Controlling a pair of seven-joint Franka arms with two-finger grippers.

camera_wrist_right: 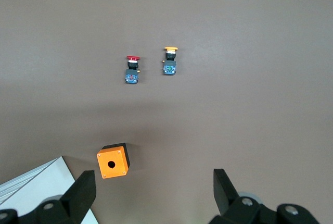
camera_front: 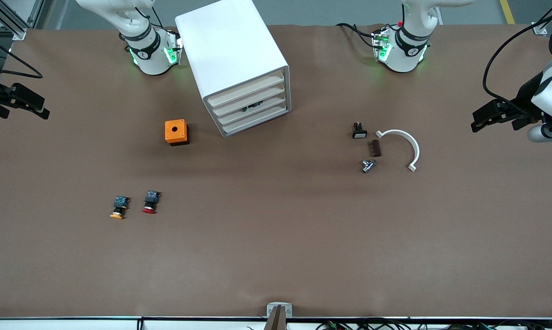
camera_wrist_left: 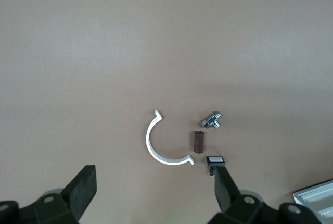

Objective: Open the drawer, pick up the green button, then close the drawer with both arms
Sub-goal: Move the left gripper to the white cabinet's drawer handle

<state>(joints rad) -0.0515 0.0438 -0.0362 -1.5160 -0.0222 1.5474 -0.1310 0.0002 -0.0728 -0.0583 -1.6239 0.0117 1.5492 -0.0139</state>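
Drawer [camera_front: 250, 107] shut in its cabinet [camera_front: 232, 59]; both arms wait raised at the table ends, jaws open.

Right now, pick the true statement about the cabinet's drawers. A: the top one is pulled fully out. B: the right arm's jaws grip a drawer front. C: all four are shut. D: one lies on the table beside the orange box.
C: the cabinet shows all four cream drawer fronts flush with its face, and both arms wait at the table's ends, away from it.
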